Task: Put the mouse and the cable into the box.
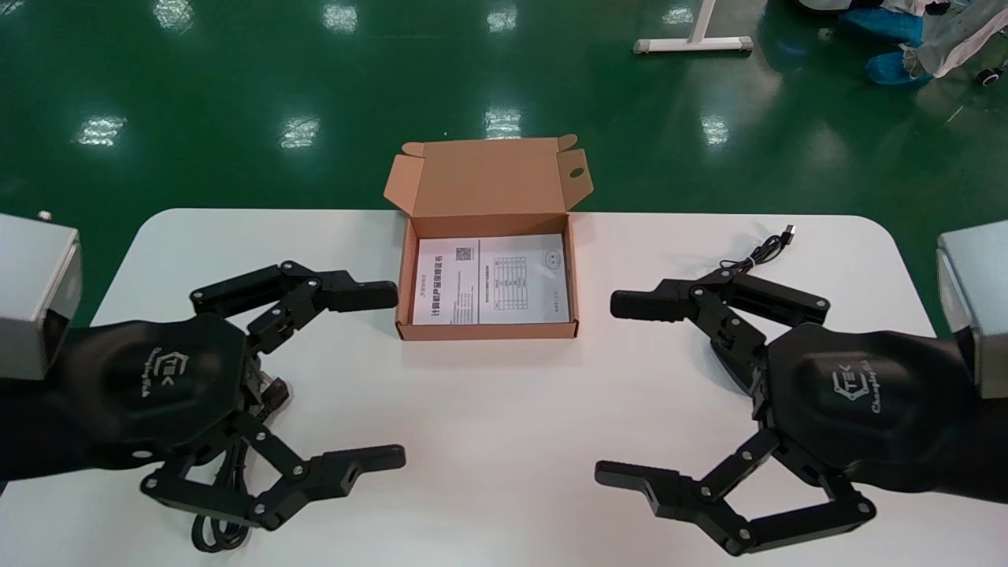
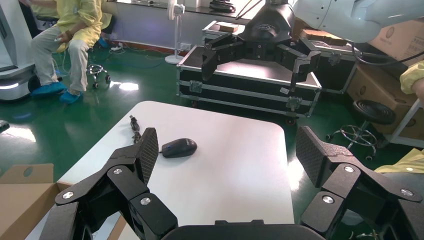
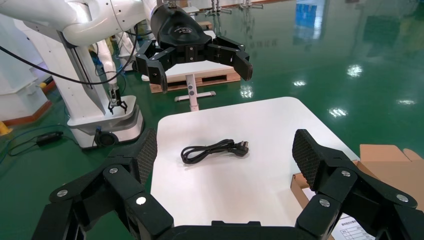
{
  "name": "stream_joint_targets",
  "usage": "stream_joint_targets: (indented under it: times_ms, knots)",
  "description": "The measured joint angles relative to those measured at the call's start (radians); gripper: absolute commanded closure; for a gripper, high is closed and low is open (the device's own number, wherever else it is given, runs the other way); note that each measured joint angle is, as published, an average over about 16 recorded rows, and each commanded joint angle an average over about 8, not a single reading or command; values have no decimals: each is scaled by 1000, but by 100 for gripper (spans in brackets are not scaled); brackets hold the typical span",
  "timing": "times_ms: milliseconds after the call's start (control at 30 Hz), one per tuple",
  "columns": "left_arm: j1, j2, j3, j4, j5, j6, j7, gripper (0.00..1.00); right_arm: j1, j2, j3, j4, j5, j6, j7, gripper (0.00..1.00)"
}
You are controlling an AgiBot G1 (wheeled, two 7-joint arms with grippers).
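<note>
Black oval computer mouse (image 2: 178, 147) lies flat on the white round-cornered desk (image 1: 488, 409), on the robot's right side and well apart from the box. In the head view the right arm hides it. Only its thin black lead (image 1: 756, 256) and USB plug (image 1: 790, 230) show beyond that arm. The black coiled cable (image 3: 215, 149) lies on the left side of the desk, partly under the left arm. Between the two stands the brown cardboard box (image 1: 404, 276) with its lid (image 1: 488, 177) folded back. A white printed sheet (image 1: 492, 278) lies flat on its floor, and nothing else is visible inside.

The right end effector (image 1: 606, 387) hovers above the desk just right of the box, fingers spread wide and empty. The left end effector (image 1: 398, 376) hovers just left of the box in the same condition.

Neither item is packed, so the step in hand is judged to be the first pick. Recommended procedure:

1. Assign each item to the nearer arm: the mouse to the right, the cable to the left.
2. Lower the right end effector over the mouse body and close across its flanks, not on the lead.
3. Lift high enough for the trailing lead to clear the box wall, since it may snag on the rim or hang outside.
4. Grip the cable across the middle of its bundled loops so the coil does not unwind.
</note>
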Motion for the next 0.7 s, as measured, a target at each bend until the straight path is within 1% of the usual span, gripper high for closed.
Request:
stream_joint_targets:
  times_ms: [533, 700]
  knots:
    - [1, 0, 1, 2, 3, 0, 2, 0, -1, 3, 0, -2, -4, 2, -1, 0]
    - [15, 1, 0, 17, 20, -13, 27, 0, -11, 18, 2, -7, -30, 24, -12, 0]
